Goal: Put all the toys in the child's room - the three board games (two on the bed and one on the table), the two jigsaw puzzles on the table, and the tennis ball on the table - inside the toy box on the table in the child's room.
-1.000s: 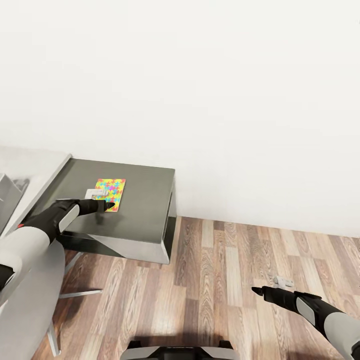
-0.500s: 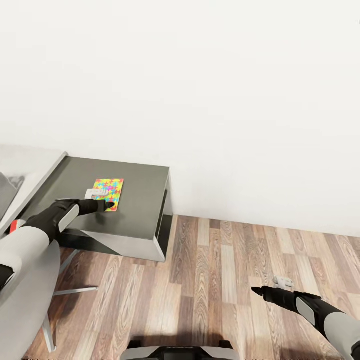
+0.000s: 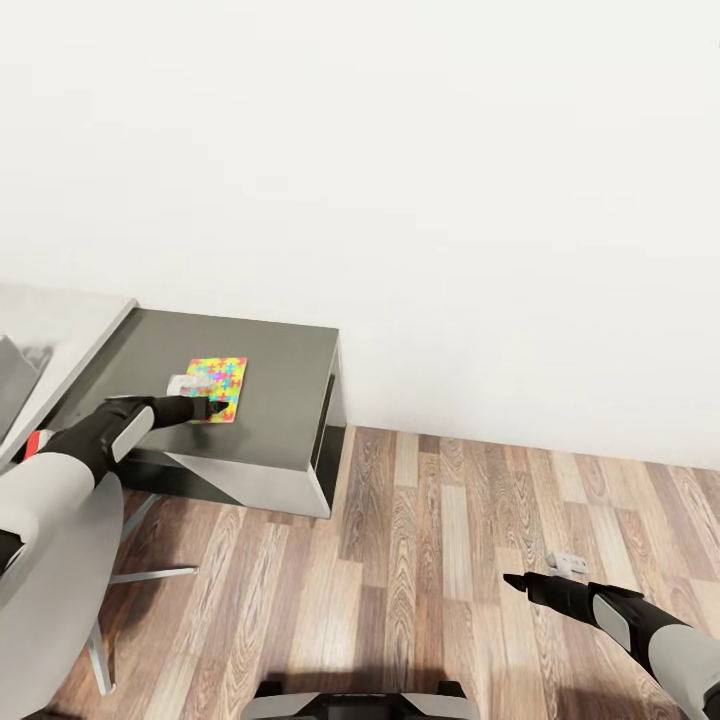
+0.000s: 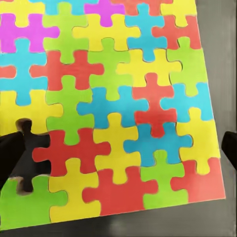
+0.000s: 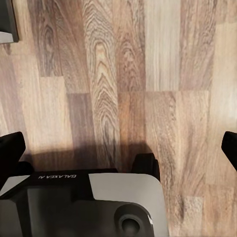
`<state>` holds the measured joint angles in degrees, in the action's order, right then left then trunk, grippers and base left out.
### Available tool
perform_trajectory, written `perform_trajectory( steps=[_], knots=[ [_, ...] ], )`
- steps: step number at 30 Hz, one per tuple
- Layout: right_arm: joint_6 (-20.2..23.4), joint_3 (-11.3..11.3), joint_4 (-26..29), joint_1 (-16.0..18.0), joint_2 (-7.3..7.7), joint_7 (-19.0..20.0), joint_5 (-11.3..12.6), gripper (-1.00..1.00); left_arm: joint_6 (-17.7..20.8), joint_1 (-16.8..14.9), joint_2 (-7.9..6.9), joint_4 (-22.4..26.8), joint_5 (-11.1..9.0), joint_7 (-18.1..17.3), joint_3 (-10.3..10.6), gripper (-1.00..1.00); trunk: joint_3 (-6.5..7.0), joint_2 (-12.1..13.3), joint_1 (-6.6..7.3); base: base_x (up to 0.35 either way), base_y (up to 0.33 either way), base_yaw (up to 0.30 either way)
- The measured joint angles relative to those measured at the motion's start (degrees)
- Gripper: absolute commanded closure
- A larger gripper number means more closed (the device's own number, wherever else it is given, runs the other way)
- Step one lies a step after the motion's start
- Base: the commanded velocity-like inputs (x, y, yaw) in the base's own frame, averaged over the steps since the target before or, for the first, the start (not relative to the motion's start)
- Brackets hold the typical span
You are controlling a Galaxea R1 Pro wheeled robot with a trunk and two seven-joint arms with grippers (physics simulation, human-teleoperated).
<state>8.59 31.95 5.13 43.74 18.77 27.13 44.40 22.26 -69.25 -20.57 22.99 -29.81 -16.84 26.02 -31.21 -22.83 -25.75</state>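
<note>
**Q:** Left gripper [image 3: 212,409] status?

**A:** Fingers spread wide, nothing clamped. Poised over the jigsaw puzzle [image 3: 219,388], at its edge nearest the robot. In the left wrist view, one fingertip [image 4: 11,157] overlapping one side edge of the puzzle [image 4: 111,106], the other clear of the opposite edge.

**Q:** Puzzle location?

**A:** Flat on the dark grey cabinet section [image 3: 270,400] of the table, about mid-top, well apart from the wall behind.

**Q:** Right gripper [image 3: 520,583] status?

**A:** Spread wide, empty. Held over the wood-plank floor [image 3: 440,540], well apart from the cabinet section. Floor [image 5: 128,84] and robot base [image 5: 94,202] below in the right wrist view.
</note>
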Motion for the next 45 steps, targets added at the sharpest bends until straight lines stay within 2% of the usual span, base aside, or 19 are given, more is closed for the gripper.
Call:
perform_trajectory(
  steps=[3, 9, 10, 16, 20, 30, 45],
  knots=[
    [0.00, 0.00, 0.00, 0.00, -0.01, 0.00, 0.00, -1.00, 1.16, -0.07, -1.02, 2.20, 0.07, -1.56, -2.28, -1.00, 0.00, 0.00, 0.00, 0.000, 0.000, 0.000],
    [0.00, 0.00, 0.00, 0.00, -0.07, 0.00, 0.00, -1.00, 7.87, -0.13, -3.67, 9.20, 0.02, -2.40, -5.56, -1.00, 0.00, 0.00, 0.00, 0.000, 0.000, 0.000],
    [0.00, 0.00, 0.00, 0.00, -0.08, 0.00, 0.00, -1.00, 8.86, -0.13, -4.17, 10.29, 0.00, -2.44, -6.67, -1.00, 0.00, 0.00, 0.00, 0.000, 0.000, 0.000],
    [0.00, 0.00, 0.00, 0.00, -0.09, 0.00, 0.00, -1.00, 12.41, -0.22, -5.05, 11.97, 0.04, -2.35, -10.95, -1.00, 0.00, 0.00, 0.00, 0.000, 0.000, 0.000],
    [-0.05, 0.00, 0.00, 0.00, -0.09, 0.00, 0.00, -1.00, 13.39, -0.32, -5.21, 12.20, 0.17, -1.94, -12.12, -1.00, 0.00, 0.00, 0.00, 0.000, 0.000, 0.000],
    [-0.09, 0.00, 0.00, 0.00, -0.09, 0.08, 0.00, -1.00, 14.01, -0.40, -5.22, 11.95, 0.32, -1.36, -12.63, -1.00, 0.00, 0.00, 0.00, 0.000, 0.000, 0.000],
    [-0.09, 0.00, 0.01, -0.01, -0.08, 0.08, 0.00, -1.00, 13.63, -0.37, -4.98, 11.79, 0.51, -1.44, -12.07, -1.00, 0.00, 0.00, 0.02, 0.043, 0.029, 0.000]
  ],
)
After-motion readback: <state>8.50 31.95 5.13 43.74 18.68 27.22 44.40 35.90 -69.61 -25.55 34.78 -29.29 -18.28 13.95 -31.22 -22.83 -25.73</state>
